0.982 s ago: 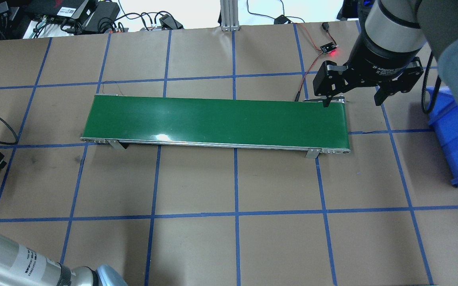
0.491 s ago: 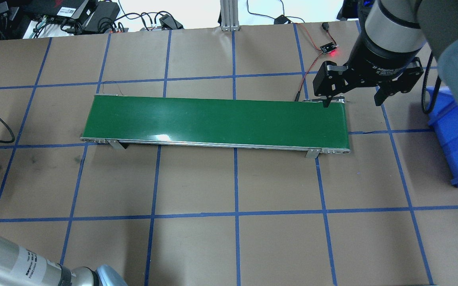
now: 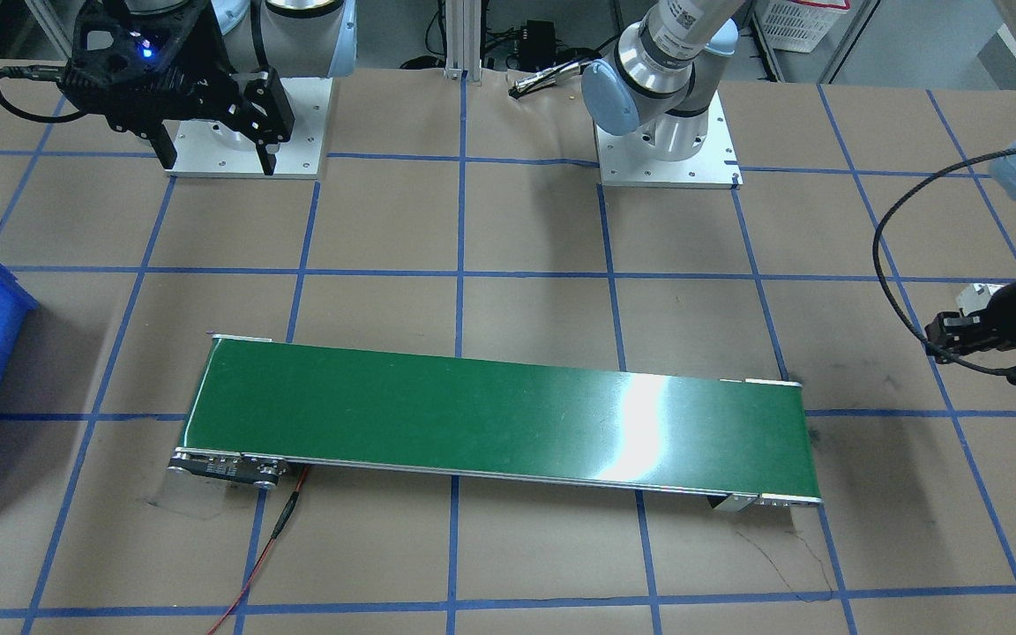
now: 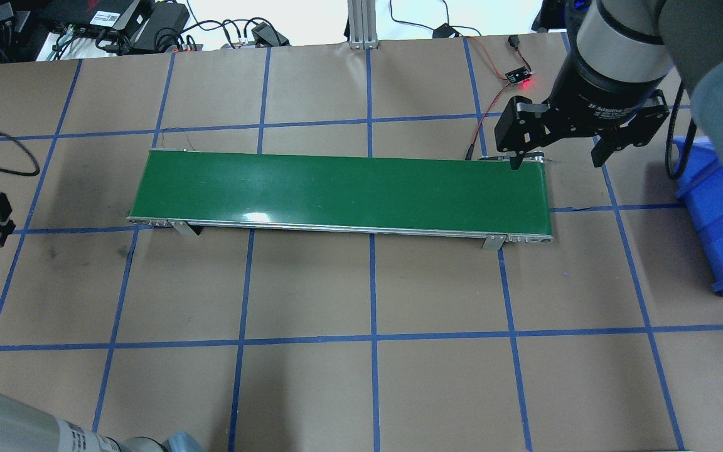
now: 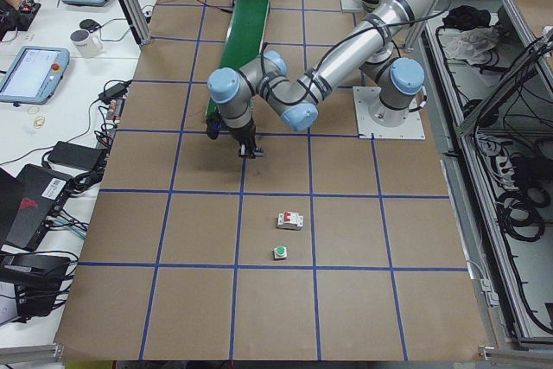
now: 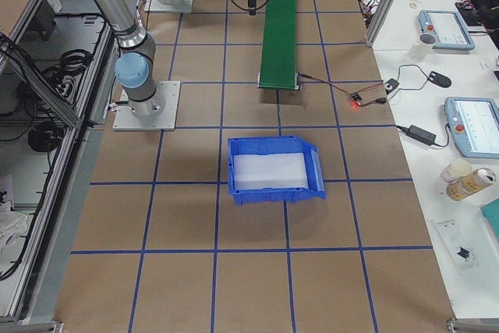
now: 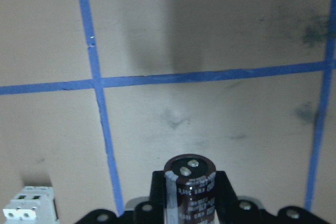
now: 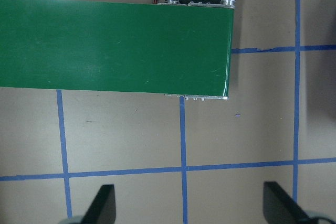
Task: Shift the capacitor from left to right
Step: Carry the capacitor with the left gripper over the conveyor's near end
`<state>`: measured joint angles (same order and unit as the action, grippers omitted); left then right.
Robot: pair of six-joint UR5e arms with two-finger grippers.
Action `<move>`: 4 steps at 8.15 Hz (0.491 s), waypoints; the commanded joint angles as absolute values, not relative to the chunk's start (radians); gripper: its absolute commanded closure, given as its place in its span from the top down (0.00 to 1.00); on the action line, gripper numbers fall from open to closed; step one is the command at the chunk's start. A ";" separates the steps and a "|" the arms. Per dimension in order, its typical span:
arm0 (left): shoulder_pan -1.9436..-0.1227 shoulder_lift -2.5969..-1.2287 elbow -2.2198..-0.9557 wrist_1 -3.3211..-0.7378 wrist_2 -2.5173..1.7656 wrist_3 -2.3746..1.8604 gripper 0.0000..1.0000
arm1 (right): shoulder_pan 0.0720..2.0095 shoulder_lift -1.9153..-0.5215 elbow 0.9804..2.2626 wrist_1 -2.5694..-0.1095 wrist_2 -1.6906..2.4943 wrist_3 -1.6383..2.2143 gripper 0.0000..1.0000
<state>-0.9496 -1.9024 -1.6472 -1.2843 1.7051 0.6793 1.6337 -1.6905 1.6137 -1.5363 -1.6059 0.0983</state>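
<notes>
Left wrist cam: left gripper [image 7: 190, 203] is clamped on the capacitor [image 7: 190, 179]. It's a dark can with a pale stripe, held between the two fingers [image 7: 157, 192], the end with two silver terminals facing away from the palm. Brown table [image 7: 210, 103] with blue tape lines is beyond it. A white breaker [image 7: 29, 209] sits off to one side of the fingers, apart from them. Right wrist cam: right gripper [image 8: 191, 205] has its fingers spread wide with nothing between them. The end of the green conveyor [image 8: 115, 45] lies ahead of the tips, not under them. Overhead: right gripper hangs at the far corner of that conveyor end, with the blue bin [image 4: 722, 213] to its outer side and a small board with a red light [image 4: 518, 78] just beyond it. Left gripper is at the frame edge, well clear of the conveyor's other end (capacitor too small to make out here). Front cam: same layout mirrored, nothing on the belt. Left side cam: left gripper points down at the table near the conveyor's end. The breaker and a green button [image 5: 280, 252] lie further out from it, near each other. Right side cam: the bin sits past the conveyor's near end.
</notes>
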 commanded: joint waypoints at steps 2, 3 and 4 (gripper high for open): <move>-1.219 -1.853 -1.629 -1.376 1.654 0.387 0.00 | 1.634 -1.692 1.614 -1.534 -1.606 0.098 1.00; -1.271 -1.868 -1.594 -1.376 1.652 0.361 0.00 | 1.634 -1.692 1.614 -1.532 -1.605 0.098 1.00; -1.284 -1.908 -1.570 -1.376 1.635 0.350 0.00 | 1.634 -1.692 1.614 -1.532 -1.605 0.098 1.00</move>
<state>-1.2173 -1.8623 -1.6152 -1.3739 1.6585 0.3964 1.6337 -1.6918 1.6137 -1.5333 -1.6057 0.0979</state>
